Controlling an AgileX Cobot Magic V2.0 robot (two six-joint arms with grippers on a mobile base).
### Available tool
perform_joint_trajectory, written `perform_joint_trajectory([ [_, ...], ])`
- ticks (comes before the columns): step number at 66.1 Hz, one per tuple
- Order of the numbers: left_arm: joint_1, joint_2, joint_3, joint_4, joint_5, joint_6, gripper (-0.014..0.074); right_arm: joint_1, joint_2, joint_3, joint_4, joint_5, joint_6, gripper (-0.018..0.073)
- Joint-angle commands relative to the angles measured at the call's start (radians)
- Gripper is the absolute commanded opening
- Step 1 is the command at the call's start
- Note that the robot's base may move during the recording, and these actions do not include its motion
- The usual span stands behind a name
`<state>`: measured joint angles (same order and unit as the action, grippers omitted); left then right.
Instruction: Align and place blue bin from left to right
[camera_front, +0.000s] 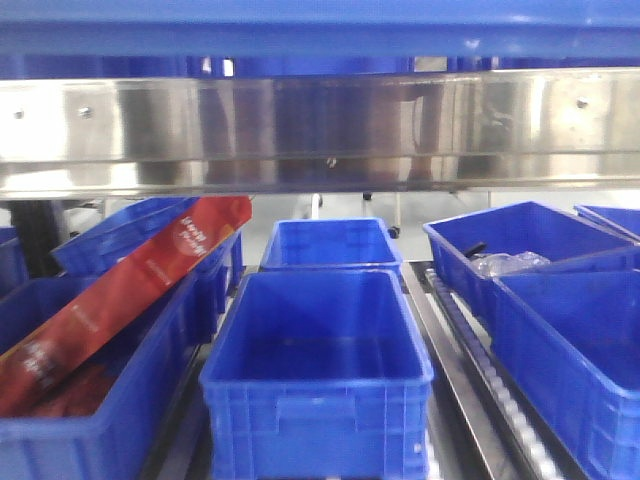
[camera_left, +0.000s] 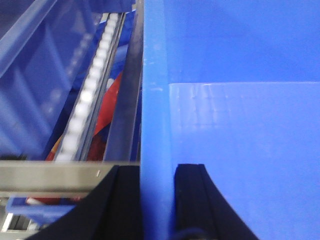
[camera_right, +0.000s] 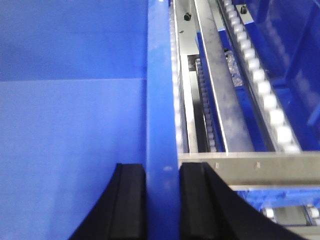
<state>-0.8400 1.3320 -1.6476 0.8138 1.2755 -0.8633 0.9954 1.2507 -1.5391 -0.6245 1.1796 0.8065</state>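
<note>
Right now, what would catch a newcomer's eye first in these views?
Each gripper clamps a wall of the blue bin: the left gripper on its left wall, the right gripper on its right wall. In the front view, a long red packet leans in the near left bin, below a shiny steel rail.

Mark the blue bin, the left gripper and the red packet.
blue bin (camera_left: 157, 115): left wrist view, top of its side wall.
left gripper (camera_left: 152, 172): left wrist view, midway between the fingertips.
red packet (camera_front: 150, 280): front view, middle of its face.
</note>
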Motion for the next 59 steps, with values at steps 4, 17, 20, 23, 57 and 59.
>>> perform_joint_trajectory([
  [4, -0.020, -0.006, -0.010, 0.002, -0.121, -0.002, -0.0111, 0.013, -0.005, -0.010, -0.002, -0.231, 0.003, -0.0070],
  [17, -0.020, -0.006, -0.010, 0.002, -0.121, -0.002, -0.0111, 0.013, -0.005, -0.010, -0.002, -0.231, 0.003, -0.0070],
  [20, -0.020, -0.006, -0.010, 0.002, -0.121, -0.002, -0.0111, 0.013, -0.005, -0.010, -0.002, -0.231, 0.003, -0.0070],
  [23, -0.020, -0.006, -0.010, 0.002, -0.121, -0.002, -0.0111, 0.013, -0.005, -0.010, -0.002, -0.231, 0.003, -0.0070],
  [57, -0.020, -0.006, -0.010, 0.002, -0.121, -0.002, -0.0111, 0.013, -0.005, -0.010, -0.002, -0.231, 0.003, -0.0070],
  [59, -0.020, -0.006, -0.010, 0.002, -0.121, -0.002, -0.0111, 0.013, -0.005, -0.010, -0.002, -0.231, 0.003, -0.0070],
])
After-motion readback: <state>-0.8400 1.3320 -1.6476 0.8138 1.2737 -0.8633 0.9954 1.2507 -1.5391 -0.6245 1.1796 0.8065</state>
